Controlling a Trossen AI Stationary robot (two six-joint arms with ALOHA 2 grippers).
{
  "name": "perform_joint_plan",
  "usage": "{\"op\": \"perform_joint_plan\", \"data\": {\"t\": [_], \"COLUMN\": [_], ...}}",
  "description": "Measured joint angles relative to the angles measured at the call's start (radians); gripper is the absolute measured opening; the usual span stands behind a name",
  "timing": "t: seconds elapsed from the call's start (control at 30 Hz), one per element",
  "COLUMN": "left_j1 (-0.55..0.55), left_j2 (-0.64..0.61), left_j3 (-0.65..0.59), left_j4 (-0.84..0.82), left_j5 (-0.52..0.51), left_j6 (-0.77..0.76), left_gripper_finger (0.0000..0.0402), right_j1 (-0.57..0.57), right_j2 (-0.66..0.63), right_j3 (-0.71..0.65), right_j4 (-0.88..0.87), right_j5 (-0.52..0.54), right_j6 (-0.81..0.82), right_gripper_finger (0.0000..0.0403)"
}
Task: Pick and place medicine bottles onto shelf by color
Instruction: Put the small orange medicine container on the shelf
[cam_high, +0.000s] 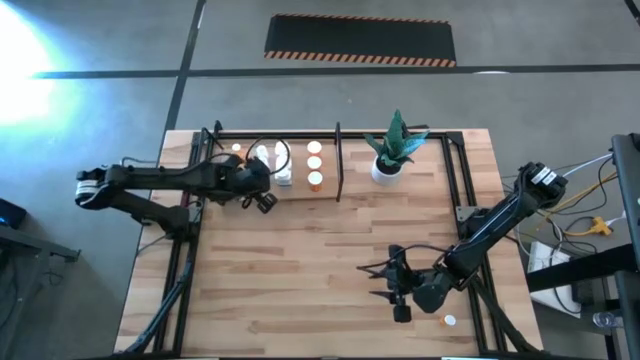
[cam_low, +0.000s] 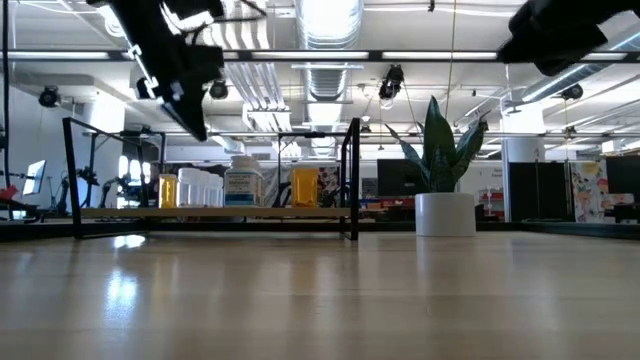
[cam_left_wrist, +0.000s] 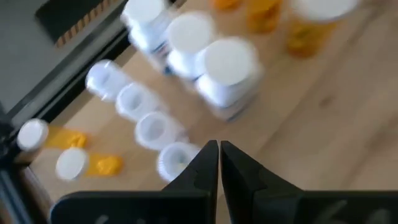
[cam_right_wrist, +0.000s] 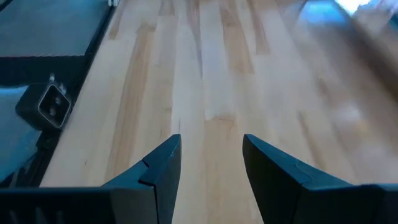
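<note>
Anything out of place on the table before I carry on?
One orange bottle sits alone on the tabletop near the front right corner, far from the shelf where the other bottles are grouped. The right pincer is open and empty nearby. Nothing looks tipped or spilled.

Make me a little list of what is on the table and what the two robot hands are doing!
shelf: at the table's far left part, black frame
bottles: white and orange ones standing on the shelf
stray bottle: on the table near the right arm
plant: white pot, right of the divider
left gripper: shut, empty, over the shelf bottles
right gripper: open, empty, above bare table
</note>
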Motion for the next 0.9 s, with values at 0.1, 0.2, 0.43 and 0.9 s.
{"op": "perform_joint_plan", "data": {"t": [0.1, 0.2, 0.43, 0.9], "left_j1": [-0.069, -0.174, -0.437, -0.570], "left_j2": [-0.028, -0.039, 0.045, 0.336], "left_j3": [0.014, 0.010, -0.004, 0.002], "left_j4": [0.022, 0.099, 0.371, 0.715], "left_j5": [0.000, -0.001, -0.121, -0.149], "left_j6": [0.025, 0.048, 0.058, 0.202], "left_gripper_finger": [0.0000, 0.0000, 0.0000, 0.0000], "right_j1": [-0.001, 0.004, 0.050, 0.341], "right_j2": [-0.019, -0.051, -0.079, -0.078], "right_j3": [0.027, 0.080, 0.123, 0.122], "right_j4": [-0.176, -0.394, -0.807, -0.832], "right_j5": [-0.108, -0.187, -0.497, -0.751], "right_j6": [0.070, 0.226, 0.618, 1.012], "right_gripper_finger": [0.0161, 0.0158, 0.0149, 0.0238]}}
